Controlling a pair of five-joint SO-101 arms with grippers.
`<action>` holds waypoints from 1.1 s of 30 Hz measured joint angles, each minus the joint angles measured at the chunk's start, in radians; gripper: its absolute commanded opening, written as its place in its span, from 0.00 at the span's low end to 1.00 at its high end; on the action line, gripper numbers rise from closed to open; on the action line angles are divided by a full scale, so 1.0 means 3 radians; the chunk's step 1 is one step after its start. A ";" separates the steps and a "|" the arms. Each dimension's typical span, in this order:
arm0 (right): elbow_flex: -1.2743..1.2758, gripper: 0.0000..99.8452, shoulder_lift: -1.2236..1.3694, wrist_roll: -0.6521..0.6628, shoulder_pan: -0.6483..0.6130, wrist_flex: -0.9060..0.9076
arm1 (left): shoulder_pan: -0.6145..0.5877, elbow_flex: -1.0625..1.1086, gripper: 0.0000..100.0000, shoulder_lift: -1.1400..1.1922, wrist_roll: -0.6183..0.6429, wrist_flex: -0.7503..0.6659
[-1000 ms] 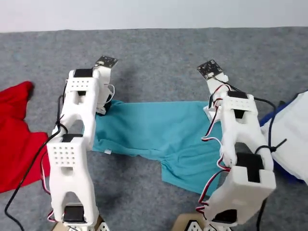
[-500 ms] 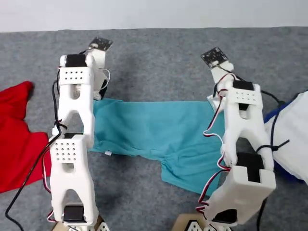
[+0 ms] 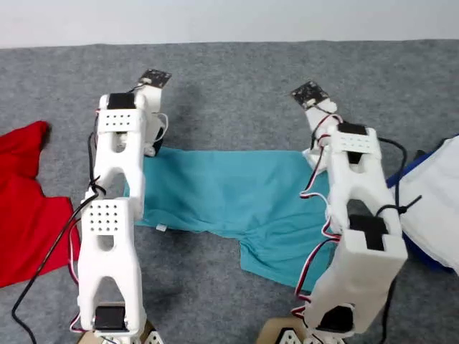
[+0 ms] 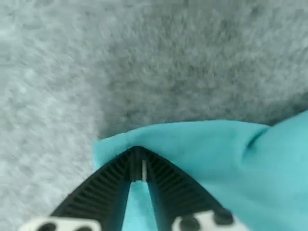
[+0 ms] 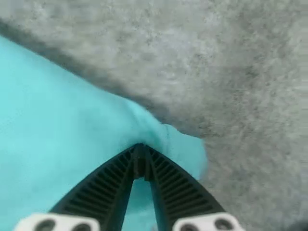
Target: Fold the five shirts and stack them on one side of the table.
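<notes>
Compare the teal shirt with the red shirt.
The teal shirt lies spread between the arms; the red shirt lies rumpled at the left edge. The left gripper and right gripper pinch the teal shirt's corners; nothing holds the red shirt. Both lie on the grey table.

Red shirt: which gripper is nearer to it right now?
Left. The left gripper holds the teal shirt at the corner toward the red shirt; the right gripper holds its opposite corner, beside the white shirt.

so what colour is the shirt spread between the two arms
Plain teal, no pattern; the shirt shows best in the high view.
</notes>
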 measured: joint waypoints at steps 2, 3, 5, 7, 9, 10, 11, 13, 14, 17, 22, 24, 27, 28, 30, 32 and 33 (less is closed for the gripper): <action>-0.0066 0.01 0.0005 0.0041 0.0082 0.0000 | -0.0072 -0.0082 0.00 0.0051 -0.0046 0.0041; -0.0087 0.01 0.0005 0.0056 0.0118 0.0000 | -0.0102 -0.0102 0.00 0.0061 -0.0082 0.0066; -0.0123 0.01 0.0005 0.0061 0.0184 0.0000 | -0.0133 -0.0123 0.00 0.0061 -0.0153 0.0159; -0.0128 0.01 0.0005 0.0061 0.0205 0.0000 | -0.0153 -0.0153 0.00 0.0061 -0.0199 0.0251; -0.0133 0.01 0.0005 0.0061 0.0189 0.0005 | -0.0153 -0.0235 0.00 0.0066 -0.0215 0.0322; -0.0133 0.01 0.0005 0.0061 0.0189 0.0010 | -0.0159 -0.0286 0.00 0.0066 -0.0220 0.0332; -0.0133 0.01 0.0005 0.0061 0.0189 0.0020 | -0.0159 -0.0353 0.00 0.0066 -0.0220 0.0343; -0.0133 0.01 0.0005 0.0072 0.0184 0.0031 | -0.0159 -0.0527 0.00 0.0066 -0.0220 0.0348; -0.0133 0.01 0.0005 0.0072 0.0179 0.0031 | -0.0159 -0.0624 0.00 0.0066 -0.0220 0.0348; -0.0133 0.01 -0.0061 0.0072 0.0169 0.0031 | -0.0159 -0.0900 0.00 0.0066 -0.0220 0.0348; -0.0133 0.01 -0.0256 0.0072 0.0169 0.0184 | -0.0245 -0.1263 0.00 0.0066 -0.0220 0.0353; -0.0133 0.01 -0.0378 0.0072 0.0159 0.0317 | -0.0307 -0.1299 0.00 0.0020 -0.0220 0.0358; -0.0133 0.01 -0.0619 0.0072 0.0107 0.0568 | -0.0327 -0.1299 0.00 -0.0189 -0.0205 0.0358; -0.0133 0.01 -0.0701 0.0072 0.0082 0.0660 | -0.0317 -0.1268 0.00 -0.0302 -0.0169 0.0358; -0.0133 0.01 -0.0844 0.0072 0.0026 0.0854 | -0.0312 -0.1135 0.00 -0.0552 -0.0072 0.0358; -0.0133 0.01 -0.0972 0.0072 -0.0036 0.1064 | -0.0317 -0.0936 0.00 -0.0798 -0.0005 0.0358; -0.0133 0.01 -0.1023 0.0072 -0.0066 0.1192 | -0.0317 -0.0813 0.00 -0.0915 0.0020 0.0363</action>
